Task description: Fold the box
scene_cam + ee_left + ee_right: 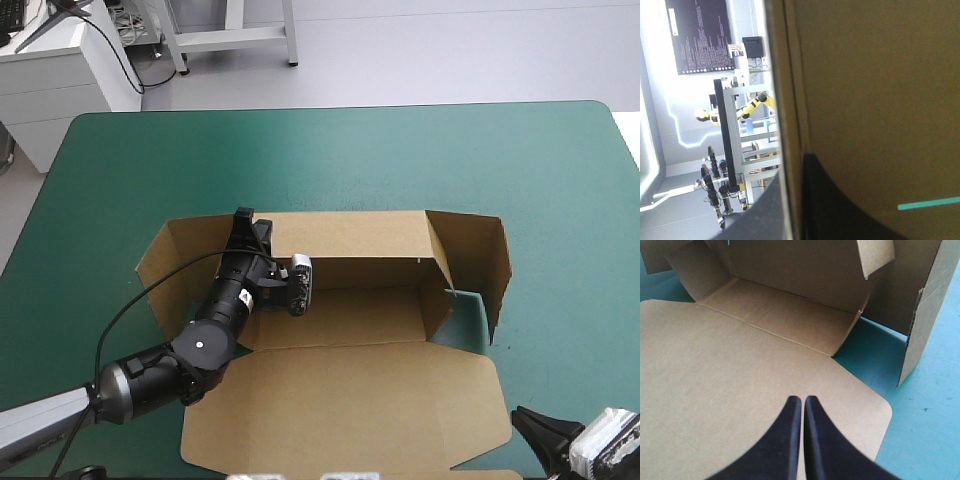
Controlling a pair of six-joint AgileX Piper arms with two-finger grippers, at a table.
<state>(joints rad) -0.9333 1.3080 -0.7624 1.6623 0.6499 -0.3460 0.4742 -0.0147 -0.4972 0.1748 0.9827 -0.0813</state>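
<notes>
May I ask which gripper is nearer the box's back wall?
Left. The left gripper clamps the box's back wall at its left end; the right gripper is by the lid's near right corner.

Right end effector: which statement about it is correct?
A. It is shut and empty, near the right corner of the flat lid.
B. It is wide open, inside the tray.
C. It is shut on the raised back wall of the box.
A: in the right wrist view the right end effector has its fingers met in one arch, nothing between them, over the flat lid by its rounded corner.
</notes>
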